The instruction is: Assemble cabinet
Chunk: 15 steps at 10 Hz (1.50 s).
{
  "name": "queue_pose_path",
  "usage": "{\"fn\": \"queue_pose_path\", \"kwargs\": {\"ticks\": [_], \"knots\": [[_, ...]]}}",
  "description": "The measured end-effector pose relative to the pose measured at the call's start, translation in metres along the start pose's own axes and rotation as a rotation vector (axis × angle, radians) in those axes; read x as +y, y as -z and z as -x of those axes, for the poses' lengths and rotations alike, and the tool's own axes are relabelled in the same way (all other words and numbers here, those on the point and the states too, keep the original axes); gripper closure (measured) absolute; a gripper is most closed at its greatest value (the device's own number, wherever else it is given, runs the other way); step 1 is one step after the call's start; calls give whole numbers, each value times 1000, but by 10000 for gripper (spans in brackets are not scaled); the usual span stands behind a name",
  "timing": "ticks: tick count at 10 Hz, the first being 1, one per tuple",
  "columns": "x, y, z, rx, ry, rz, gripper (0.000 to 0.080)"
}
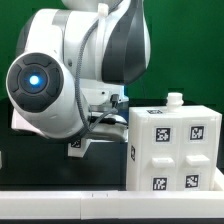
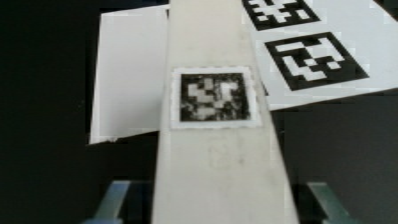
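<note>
Plainly, boxy white cabinet [image 1: 175, 155], smooth flat panel [image 2: 222, 160] (tagged), gripper [image 2: 217, 196] astride

The arm [image 1: 100, 45] is filling the exterior view's left and upper part, its white links folding downward. A round joint cap [image 1: 38, 82] on it is glowing blue and facing the camera. In the wrist view the jaws are standing apart, their two fingers [image 2: 118, 196] flanking a white panel [image 2: 222, 170], one at each long edge. Whether they are pressing on it is not showing.
</note>
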<state>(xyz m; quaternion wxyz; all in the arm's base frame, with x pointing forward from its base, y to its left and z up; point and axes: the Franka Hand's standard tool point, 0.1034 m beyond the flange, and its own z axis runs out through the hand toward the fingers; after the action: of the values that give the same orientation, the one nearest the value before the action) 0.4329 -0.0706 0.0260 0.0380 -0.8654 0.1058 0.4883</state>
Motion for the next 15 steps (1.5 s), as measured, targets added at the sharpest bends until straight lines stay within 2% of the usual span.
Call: {"fn": "queue_pose_path", "kwargs": {"ticks": [1, 3, 4, 7, 8, 10, 13, 15], "knots": [[0, 1, 2, -7, 6, -1, 515], [6, 16, 25, -74, 43, -19, 514], [7, 21, 29, -88, 73, -24, 514], [6, 21, 28, -87, 64, -21, 514], [5, 23, 29, -90, 37, -30, 514], [0, 31, 30, -82, -8, -88, 514], [-3, 31, 29, -88, -200, -79, 514], [-4, 31, 29, -90, -232, -78, 512]]}}
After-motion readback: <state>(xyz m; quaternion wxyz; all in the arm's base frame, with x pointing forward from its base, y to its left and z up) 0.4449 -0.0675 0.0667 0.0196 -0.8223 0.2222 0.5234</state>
